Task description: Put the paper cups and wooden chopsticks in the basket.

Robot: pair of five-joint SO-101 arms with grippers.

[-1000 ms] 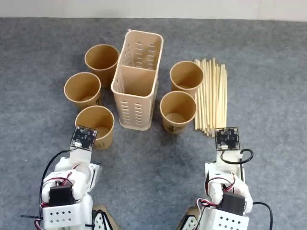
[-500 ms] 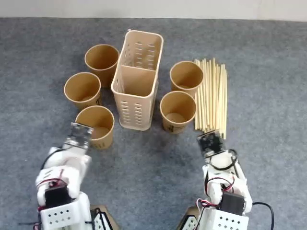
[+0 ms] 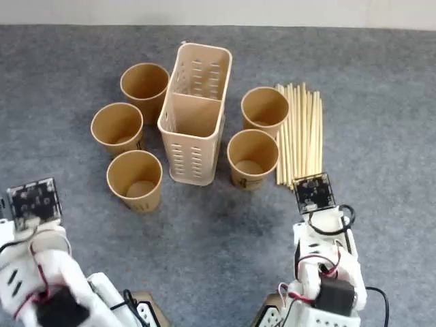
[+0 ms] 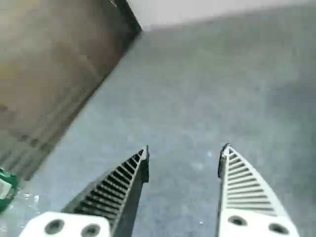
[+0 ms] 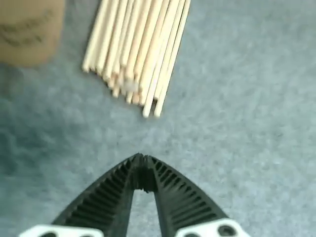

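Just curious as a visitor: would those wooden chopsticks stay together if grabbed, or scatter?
The wooden chopsticks lie as a loose, untied pile, so they would probably roll apart when nudged. Thin and straight, they look stiff and likely light.

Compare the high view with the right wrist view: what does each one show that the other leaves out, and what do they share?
High view: the basket, with three cups on its left side. Right wrist view: the right gripper, shut. Shared: the chopsticks, the cup beside their near ends, and the grey mat under everything.
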